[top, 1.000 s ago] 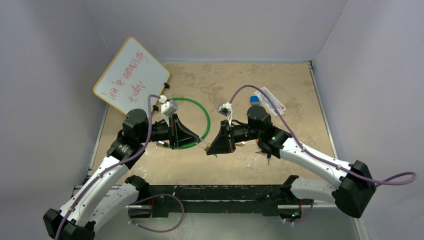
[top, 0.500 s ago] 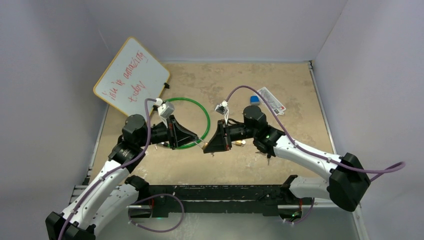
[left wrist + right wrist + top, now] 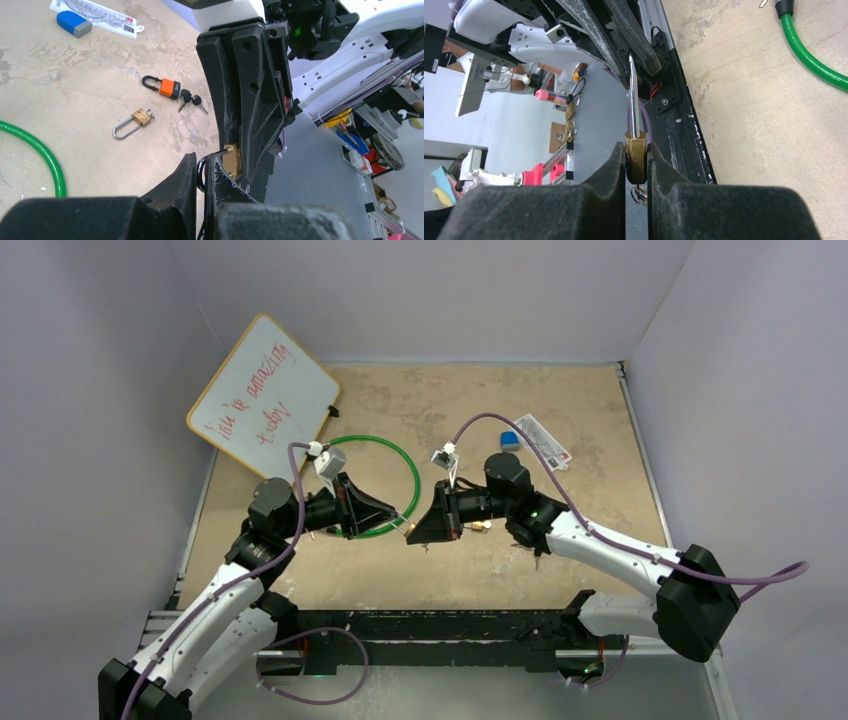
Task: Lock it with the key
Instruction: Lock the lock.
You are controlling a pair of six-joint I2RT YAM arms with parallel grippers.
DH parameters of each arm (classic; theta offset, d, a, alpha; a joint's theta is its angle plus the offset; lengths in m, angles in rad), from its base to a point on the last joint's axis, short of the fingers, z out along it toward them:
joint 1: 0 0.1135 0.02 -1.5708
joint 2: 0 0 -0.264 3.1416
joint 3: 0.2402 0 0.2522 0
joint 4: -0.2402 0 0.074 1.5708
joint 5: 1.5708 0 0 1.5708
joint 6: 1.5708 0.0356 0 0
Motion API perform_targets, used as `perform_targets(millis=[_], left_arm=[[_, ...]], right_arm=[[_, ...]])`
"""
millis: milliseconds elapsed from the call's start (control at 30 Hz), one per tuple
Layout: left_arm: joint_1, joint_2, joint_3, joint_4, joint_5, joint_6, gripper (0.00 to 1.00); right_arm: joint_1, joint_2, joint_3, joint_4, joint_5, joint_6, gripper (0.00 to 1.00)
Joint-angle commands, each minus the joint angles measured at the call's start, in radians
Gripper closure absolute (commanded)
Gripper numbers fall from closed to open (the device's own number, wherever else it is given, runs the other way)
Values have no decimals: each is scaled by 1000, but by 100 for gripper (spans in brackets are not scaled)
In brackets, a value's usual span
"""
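My right gripper [image 3: 636, 150] is shut on the body of a brass padlock [image 3: 636, 161], held in the air. Its steel shackle [image 3: 632, 95] points away to my left gripper. A key ring [image 3: 640, 196] hangs under the body. My left gripper [image 3: 201, 162] is shut on the shackle's loop [image 3: 200, 174], and the brass body [image 3: 231, 160] shows just beyond, between the right gripper's fingers. In the top view the left gripper [image 3: 398, 524] and the right gripper [image 3: 416, 532] meet tip to tip above the table. I cannot tell if the shackle is pressed home.
On the table lie an orange padlock with keys [image 3: 169, 88], a second brass padlock [image 3: 134, 122] with its shackle out, a green hoop [image 3: 407, 462], a blue eraser [image 3: 509, 439], a printed card [image 3: 545, 440] and a whiteboard [image 3: 262, 392] at the back left.
Both grippers, still joined on the padlock, have come down slightly. The left arm's elbow has moved down and the right arm's forearm has swung left.
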Motion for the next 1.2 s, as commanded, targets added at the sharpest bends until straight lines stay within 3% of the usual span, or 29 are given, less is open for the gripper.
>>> perform_targets(millis=[0, 367, 1000, 1167], left_arm=[[-27, 18, -67, 101, 84, -111, 100], [-35, -5, -130, 161, 80, -161, 100], [-116, 10, -189, 271, 22, -223, 100], [-138, 8, -155, 157, -19, -154, 100]], right_arm=[[3, 13, 33, 230, 177, 53, 100], [2, 63, 12, 348, 232, 135, 100], [3, 91, -2, 410, 288, 184, 100], [3, 98, 18, 392, 289, 173, 100]])
